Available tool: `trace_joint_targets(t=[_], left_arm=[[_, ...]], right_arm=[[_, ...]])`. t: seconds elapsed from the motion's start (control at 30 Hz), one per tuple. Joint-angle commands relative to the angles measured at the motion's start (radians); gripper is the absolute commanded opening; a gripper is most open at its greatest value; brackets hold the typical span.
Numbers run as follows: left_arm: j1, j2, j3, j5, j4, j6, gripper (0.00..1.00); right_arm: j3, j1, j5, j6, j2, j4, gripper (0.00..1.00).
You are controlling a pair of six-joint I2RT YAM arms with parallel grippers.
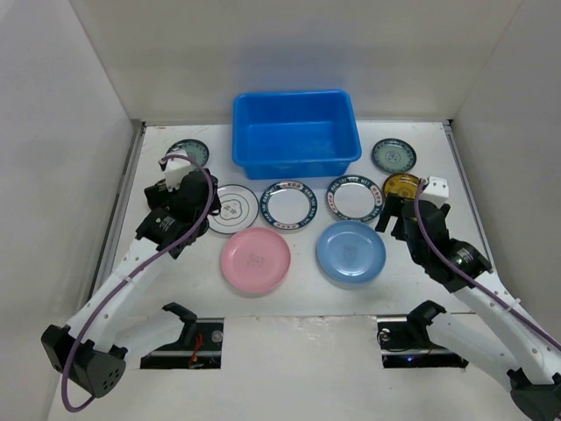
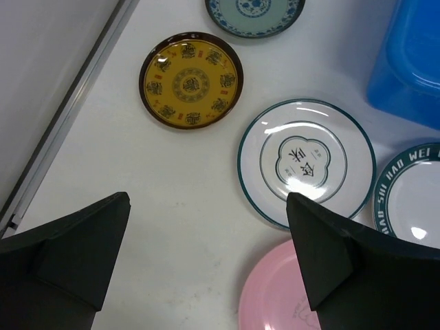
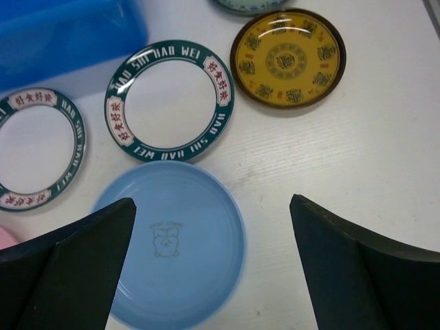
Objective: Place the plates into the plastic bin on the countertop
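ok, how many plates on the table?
9. Teal plates at back corners; yellow plates just nearer, left one under the arm; three white plates mid-row; pink plate, blue plate front.

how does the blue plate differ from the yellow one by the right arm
Look: the blue plate is plain light blue with a faint centre mark; the yellow plate has dark motifs and a brown rim.
Size: the blue plate is clearly wider than the yellow plate.
Place: the blue plate lies nearer the arm bases, the yellow plate farther back and right.
Both lie flat on the table, outside the bin.
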Motion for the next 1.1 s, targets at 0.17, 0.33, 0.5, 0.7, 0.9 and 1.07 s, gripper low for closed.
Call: trace_joint_targets(t=[0.17,0.33,0.5,0.7,0.9,1.07], left_arm=[[-0.085,-0.069,-0.082,0.009,-0.015,-0.018,1.00],[-0.103,-0.060,-0.148,0.176,0.029,0.018,1.00],[-0.060,0.024,-0.200,0.370,0.043,-0.021,0.91],[-0.053,0.055,-0.260,0.429,0.060,-0.115,0.83],[-0.097,0.064,-0.341,0.479,0.050,-0.205,0.68],[-0.116,0.061,-0.416,0.505,0.069,-0.279,0.51]], right_arm=[[-0.008,0.030,-0.045,0.025,0.068,-0.049,1.00],[-0.034,0.052,-0.148,0.036,0.150,0.011,1.00],[-0.023,0.060,-0.189,0.072,0.191,0.041,1.00],[-0.013,0.072,-0.212,0.074,0.213,0.049,1.00],[-0.008,0.075,-0.216,0.066,0.217,0.052,1.00],[-0.010,0.086,-0.222,0.065,0.214,0.063,1.00]])
